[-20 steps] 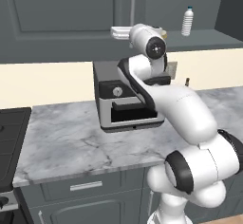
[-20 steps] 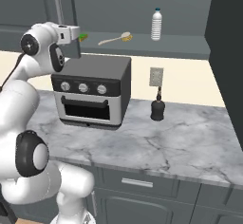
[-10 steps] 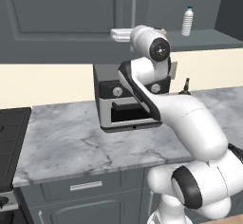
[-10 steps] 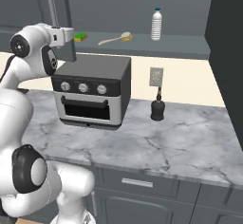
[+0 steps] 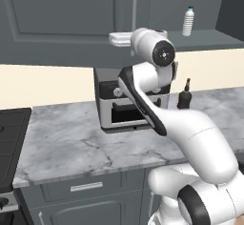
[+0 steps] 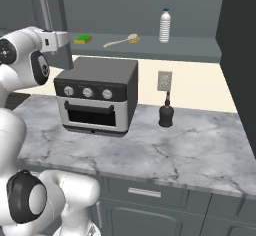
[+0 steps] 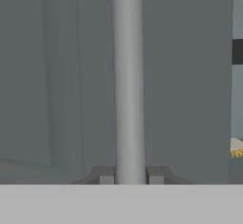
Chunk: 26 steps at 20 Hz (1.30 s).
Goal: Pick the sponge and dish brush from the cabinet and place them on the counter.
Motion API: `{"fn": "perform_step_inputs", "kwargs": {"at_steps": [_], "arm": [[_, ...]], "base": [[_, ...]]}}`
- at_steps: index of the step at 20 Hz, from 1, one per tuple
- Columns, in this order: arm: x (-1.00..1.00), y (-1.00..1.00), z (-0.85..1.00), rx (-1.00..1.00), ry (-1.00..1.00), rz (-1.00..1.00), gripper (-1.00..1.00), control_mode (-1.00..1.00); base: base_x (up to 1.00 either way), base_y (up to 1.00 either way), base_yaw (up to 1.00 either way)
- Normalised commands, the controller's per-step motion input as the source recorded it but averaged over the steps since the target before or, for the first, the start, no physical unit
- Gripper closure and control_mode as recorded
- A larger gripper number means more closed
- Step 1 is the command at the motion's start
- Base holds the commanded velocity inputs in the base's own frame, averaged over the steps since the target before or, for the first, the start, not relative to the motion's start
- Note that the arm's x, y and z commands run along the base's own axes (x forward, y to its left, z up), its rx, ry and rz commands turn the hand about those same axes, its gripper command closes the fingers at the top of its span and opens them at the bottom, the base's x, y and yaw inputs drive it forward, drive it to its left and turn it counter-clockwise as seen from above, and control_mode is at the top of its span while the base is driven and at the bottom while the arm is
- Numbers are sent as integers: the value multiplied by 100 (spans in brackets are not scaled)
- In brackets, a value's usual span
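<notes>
Risk, we judge: claw [image 7: 130, 174] slips off door handle [image 7: 127, 76] if pull leaves door's arc; door swings back over shelf. Arm raised high, hand level; claw tips pinch handle. Sponge [image 6: 83, 39] and dish brush [image 6: 120, 41] lie on cabinet [image 6: 150, 0] shelf near its left end, above counter [image 6: 165, 150].

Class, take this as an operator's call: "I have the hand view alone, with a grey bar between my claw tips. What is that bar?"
Observer: A door handle on the cabinet.
Operator: Is the cabinet open anywhere?
Observer: Yes, the shelf right of that door is exposed.
Operator: What lies on it?
Observer: The sponge, the brush and a bottle.
Operator: And below?
Observer: A toaster oven stands on the counter.
</notes>
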Motion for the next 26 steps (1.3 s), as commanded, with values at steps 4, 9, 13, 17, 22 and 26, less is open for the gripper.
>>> {"fn": "perform_step_inputs", "kwargs": {"at_steps": [4,9,13,17,22,26], "arm": [[-74,38,50,-3,5,1,100,-100],[-78,41,45,-4,4,1,100,-100],[-77,46,40,-5,4,3,100,-100],[-78,47,37,-5,4,3,100,-100],[-75,50,35,-4,4,3,100,-100],[-64,50,31,-3,3,3,100,-100]], "base": [[0,0,0],[0,0,0],[0,0,0],[0,0,0],[0,0,0],[0,0,0]]}}
